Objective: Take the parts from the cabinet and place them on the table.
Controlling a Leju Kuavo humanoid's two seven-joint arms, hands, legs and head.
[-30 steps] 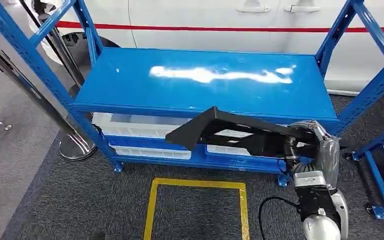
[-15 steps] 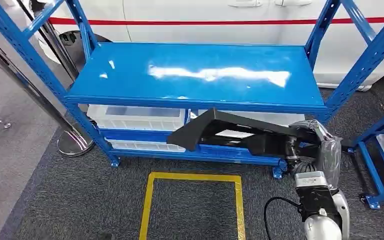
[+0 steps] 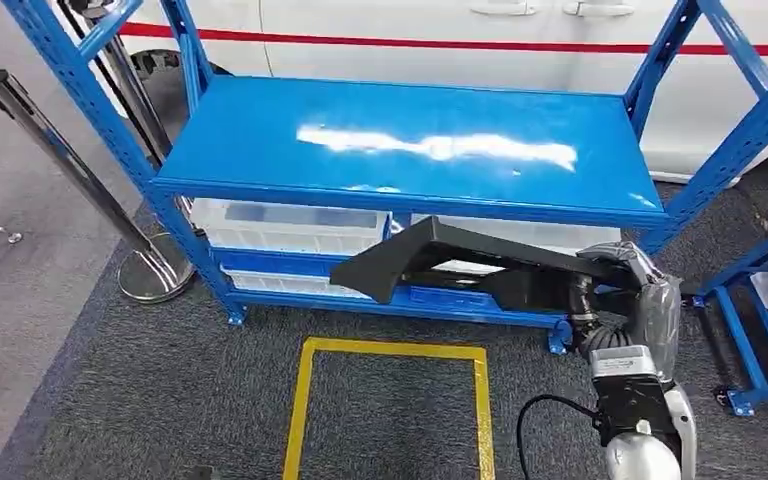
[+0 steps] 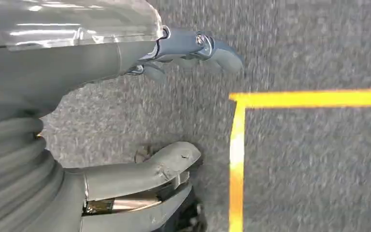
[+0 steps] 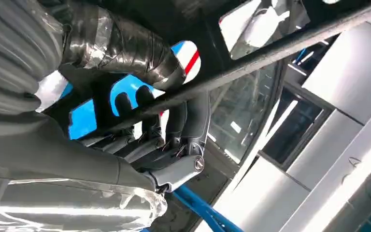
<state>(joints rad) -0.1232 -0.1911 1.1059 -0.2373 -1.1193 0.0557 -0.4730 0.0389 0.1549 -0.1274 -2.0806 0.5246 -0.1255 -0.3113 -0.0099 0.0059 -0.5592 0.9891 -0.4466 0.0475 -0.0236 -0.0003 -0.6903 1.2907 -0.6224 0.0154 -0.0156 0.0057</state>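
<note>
Head view: whole scene is shifting vs. a sec ago, so camera/robot is moving, not the things; blue rack is sitting squarer ahead w/ top shelf bare, so drop-off is likely close. Nearest, right hand is gripping black part at one end, fingers wrapping its bar; rest of part is sticking out past fingertips toward robot's left, over carpet just in front of rack. Left hand is hanging over carpet near yellow floor line, fingers apart, holding nothing.
</note>
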